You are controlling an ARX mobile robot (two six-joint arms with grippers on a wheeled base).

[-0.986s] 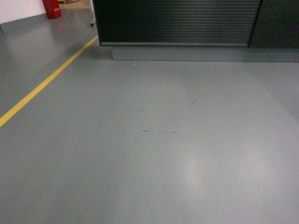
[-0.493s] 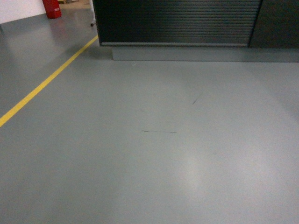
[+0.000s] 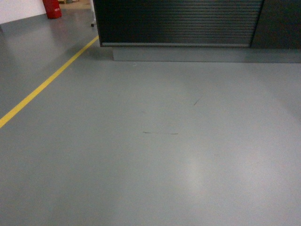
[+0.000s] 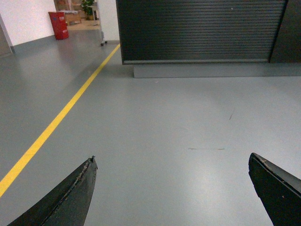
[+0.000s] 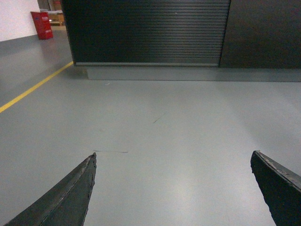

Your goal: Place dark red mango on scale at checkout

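No writing is legible. Both the left hand (image 4: 171, 188) and right hand (image 5: 173, 188) gape empty over grey floor (image 3: 155, 155); the ribbed checkout (image 3: 178, 21) stands ahead, a yellow line (image 3: 47, 82) leftward.

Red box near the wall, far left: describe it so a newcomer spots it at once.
Start at the checkout, the dark counter with the ribbed front filling the back of the scene. Follow the yellow floor line past the counter's left end towards the white wall. There stands the red box, the only bright red thing among grey floor and dark panels; what it is cannot be told.
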